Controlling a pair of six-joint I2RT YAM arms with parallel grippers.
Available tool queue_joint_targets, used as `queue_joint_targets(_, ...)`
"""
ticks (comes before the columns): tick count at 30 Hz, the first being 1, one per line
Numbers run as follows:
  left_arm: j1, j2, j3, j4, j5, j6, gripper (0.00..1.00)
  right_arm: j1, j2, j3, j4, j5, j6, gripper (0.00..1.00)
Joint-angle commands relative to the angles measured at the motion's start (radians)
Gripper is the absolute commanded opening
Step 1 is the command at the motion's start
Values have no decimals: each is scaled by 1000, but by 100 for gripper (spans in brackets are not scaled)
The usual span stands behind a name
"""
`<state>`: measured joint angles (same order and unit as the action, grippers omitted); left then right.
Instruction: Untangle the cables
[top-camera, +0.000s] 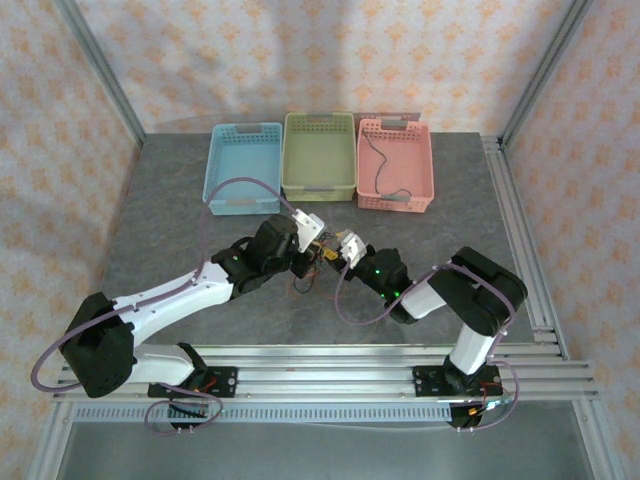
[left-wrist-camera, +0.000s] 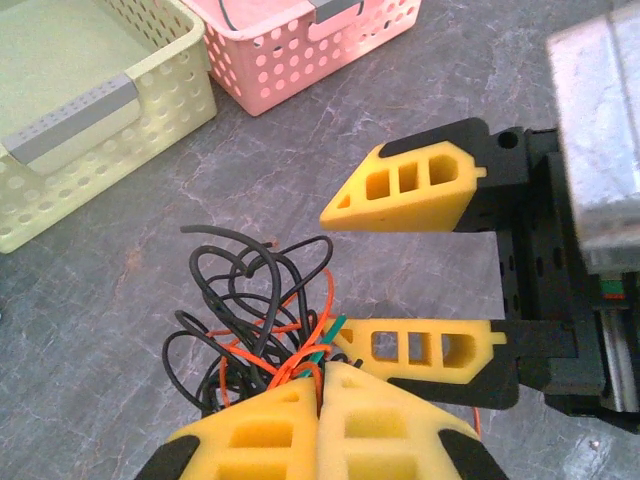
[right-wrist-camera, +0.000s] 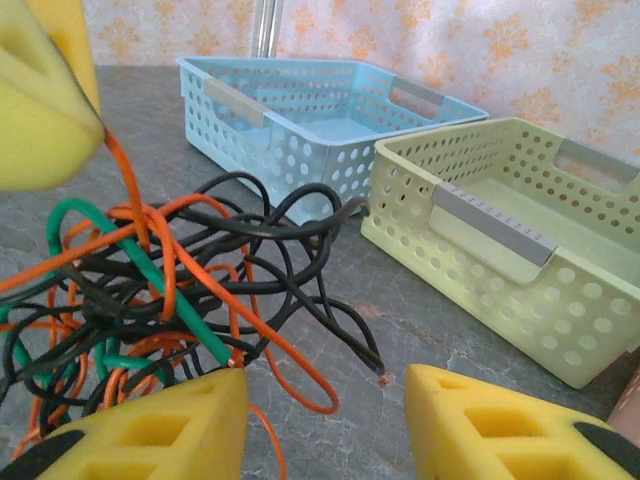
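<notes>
The cables (left-wrist-camera: 260, 310) hang bunched above the table (left-wrist-camera: 80, 350), one end pinched in the closed left tool (left-wrist-camera: 320, 385). The right tool (left-wrist-camera: 420, 270) stands open and empty beside them. Separation seems barely begun; next, one loose strand should be gripped and drawn clear.

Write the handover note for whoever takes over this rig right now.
Grippers: the left gripper is shut on orange and green strands of the cable tangle. The right gripper is open, close beside the tangle, holding nothing.
Where: the tangle is above mid-table, between the two grippers.
Done: one black cable lies in the pink basket; the blue basket and green basket look unfilled.
Left: black, orange and green strands are knotted together; separate them one by one.
</notes>
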<state>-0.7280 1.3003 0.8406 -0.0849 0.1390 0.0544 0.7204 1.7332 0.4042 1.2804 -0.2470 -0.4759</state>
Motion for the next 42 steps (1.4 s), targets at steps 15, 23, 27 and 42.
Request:
queue_joint_targets(15,-10,-35,-18,47,58,20,0,5,57,21,99,-56,38,49)
queue_joint_targets(23,-11,-30,-13,42,34,15,0,5,53,15,119,-105,45,39)
queue_joint_targets(27,-11,-12,-2,23,-47,16,0,6,46,8,126,-82,39,37)
queue_joint_targets(42,-22,8,-10,48,-58,45,0,5,36,4,126,-84,20,50)
